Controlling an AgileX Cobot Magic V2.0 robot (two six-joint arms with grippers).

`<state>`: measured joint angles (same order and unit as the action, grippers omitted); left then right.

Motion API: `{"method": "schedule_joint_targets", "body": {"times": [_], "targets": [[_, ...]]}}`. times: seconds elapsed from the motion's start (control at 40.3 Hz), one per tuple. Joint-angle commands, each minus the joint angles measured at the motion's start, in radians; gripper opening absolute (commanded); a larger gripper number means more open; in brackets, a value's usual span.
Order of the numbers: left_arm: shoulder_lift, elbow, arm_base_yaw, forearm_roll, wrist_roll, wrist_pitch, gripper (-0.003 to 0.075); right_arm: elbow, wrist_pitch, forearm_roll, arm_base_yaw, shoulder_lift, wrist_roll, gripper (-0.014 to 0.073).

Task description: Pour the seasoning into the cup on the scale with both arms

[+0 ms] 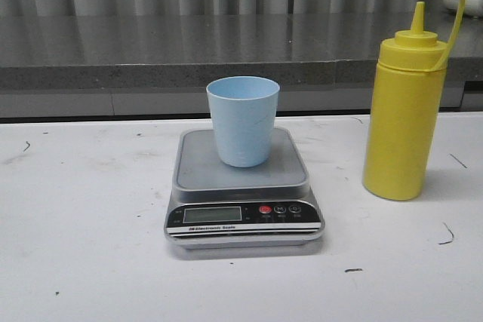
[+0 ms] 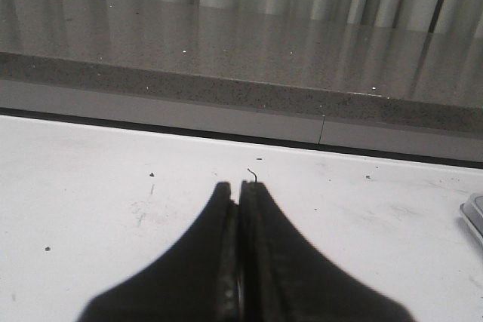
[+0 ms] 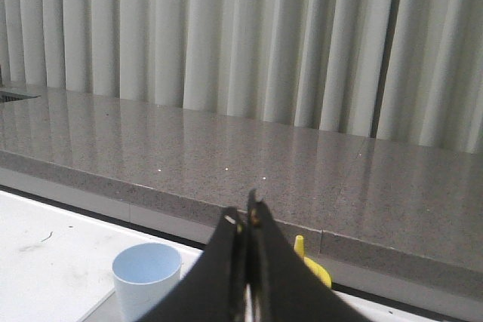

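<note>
Both your left gripper and right gripper are pressed closed, holding nothing. The blue cup stands on the scale; the yellow squeeze bottle stands right of it. Open wide and grasp the bottle mid-body.

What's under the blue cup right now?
The cup stands on the steel platform of the scale. The platform patch beneath its base is covered, so unseen.

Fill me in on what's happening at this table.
Nothing is being handled yet. The pale blue cup stands upright on the scale, and the yellow seasoning bottle stands on the table to its right, cap off the nozzle. The left pincer and right pincer are both shut and empty.
</note>
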<state>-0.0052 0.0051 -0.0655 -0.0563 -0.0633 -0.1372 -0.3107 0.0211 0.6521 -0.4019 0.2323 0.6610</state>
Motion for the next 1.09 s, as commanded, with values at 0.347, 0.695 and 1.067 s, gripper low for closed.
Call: {"method": "schedule_joint_targets", "body": {"times": [0.347,0.695,1.067], "targets": [[-0.017,0.024,-0.002,-0.011,-0.006,0.090,-0.0020,-0.034,0.064,-0.001,0.001,0.007,0.008,-0.0060],[-0.017,0.024,-0.002,-0.011,-0.006,0.090,-0.0020,-0.018,0.080,-0.021,0.003,0.007,0.007,-0.0060],[-0.017,0.024,-0.002,-0.011,-0.006,0.090,-0.0020,0.176,0.087,-0.636,0.276,-0.050,-0.638,-0.0060]]}}
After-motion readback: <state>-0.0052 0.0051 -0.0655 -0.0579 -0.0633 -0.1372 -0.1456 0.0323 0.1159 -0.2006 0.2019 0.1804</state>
